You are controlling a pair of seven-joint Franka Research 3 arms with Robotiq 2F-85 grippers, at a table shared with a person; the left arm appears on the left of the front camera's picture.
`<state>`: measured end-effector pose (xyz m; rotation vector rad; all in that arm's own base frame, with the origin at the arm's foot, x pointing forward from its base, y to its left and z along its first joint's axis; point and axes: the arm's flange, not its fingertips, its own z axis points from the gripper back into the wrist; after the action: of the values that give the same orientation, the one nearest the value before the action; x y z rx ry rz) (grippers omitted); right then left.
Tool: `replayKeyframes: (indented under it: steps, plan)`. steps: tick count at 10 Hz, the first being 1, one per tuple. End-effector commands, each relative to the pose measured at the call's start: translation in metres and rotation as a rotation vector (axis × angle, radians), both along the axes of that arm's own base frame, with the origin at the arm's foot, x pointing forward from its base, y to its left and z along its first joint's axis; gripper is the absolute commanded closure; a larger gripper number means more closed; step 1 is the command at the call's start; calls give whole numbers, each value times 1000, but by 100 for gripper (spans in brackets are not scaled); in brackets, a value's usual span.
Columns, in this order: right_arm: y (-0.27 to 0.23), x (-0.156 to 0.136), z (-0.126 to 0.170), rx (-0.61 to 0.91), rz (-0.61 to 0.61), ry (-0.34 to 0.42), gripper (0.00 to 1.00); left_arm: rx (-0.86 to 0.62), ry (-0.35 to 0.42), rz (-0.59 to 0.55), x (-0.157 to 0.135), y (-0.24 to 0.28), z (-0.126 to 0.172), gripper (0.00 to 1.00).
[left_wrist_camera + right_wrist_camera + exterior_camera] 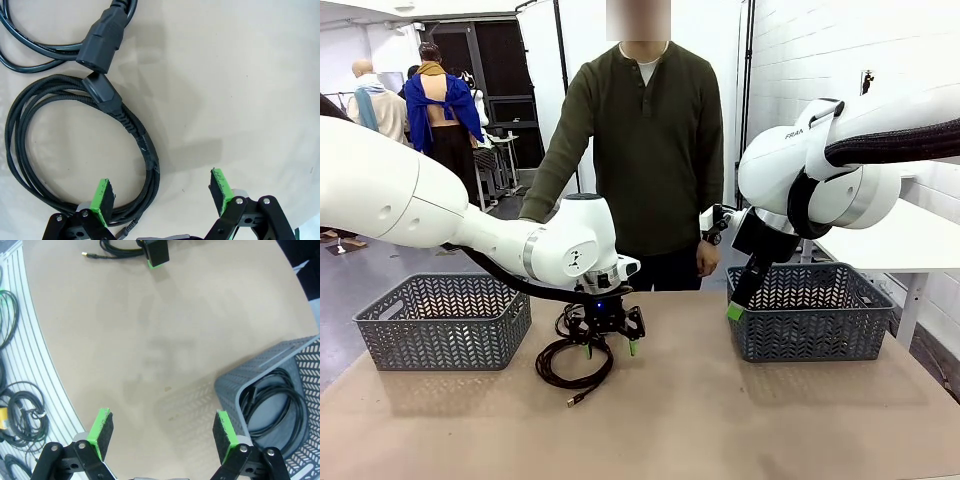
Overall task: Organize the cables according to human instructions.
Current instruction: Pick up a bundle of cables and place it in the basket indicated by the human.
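Note:
Two black cables lie on the table in front of the person. In the left wrist view a braided coil [30, 150] lies left of centre, and a thicker power cord with a blocky plug [102, 42] lies above it. My left gripper [161, 192] hangs open just over the table, one green pad [102, 197] above a strand of the braided coil. In the front view it [611, 349] is at the right edge of the coil [570, 368]. My right gripper [735, 312] is open at the near left corner of the right basket [810, 340]. Another coiled cable [280, 405] lies in that basket.
A second grey basket [445, 320] stands at the table's left. The person [645, 150] stands at the far edge between the baskets, one arm down, the other held out towards my left arm. In the right wrist view several spare cables [22, 410] lie on a pale ribbed surface beyond the table edge.

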<state>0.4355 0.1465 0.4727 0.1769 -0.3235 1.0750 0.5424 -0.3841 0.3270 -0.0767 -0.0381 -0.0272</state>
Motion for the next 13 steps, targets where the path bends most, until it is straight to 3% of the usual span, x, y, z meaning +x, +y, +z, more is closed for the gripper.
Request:
replayKeyframes:
  steps: [1, 8, 9, 10, 13]
  plan:
    - [0, 1, 0, -6, 0, -1, 0, 18, 9, 34, 6, -5, 0, 0]
    - [0, 1, 0, -6, 0, -1, 0, 43, 15, 24, 6, -11, -9, 0]
    - [0, 1, 0, -6, 0, -1, 0, 46, 19, 27, 7, -11, -9, 4]
    - [0, 1, 0, -6, 0, -1, 0, 45, 24, 32, 8, -11, -11, 18]
    - [0, 1, 0, -6, 0, -1, 0, 49, 21, 31, 9, -11, -10, 77]
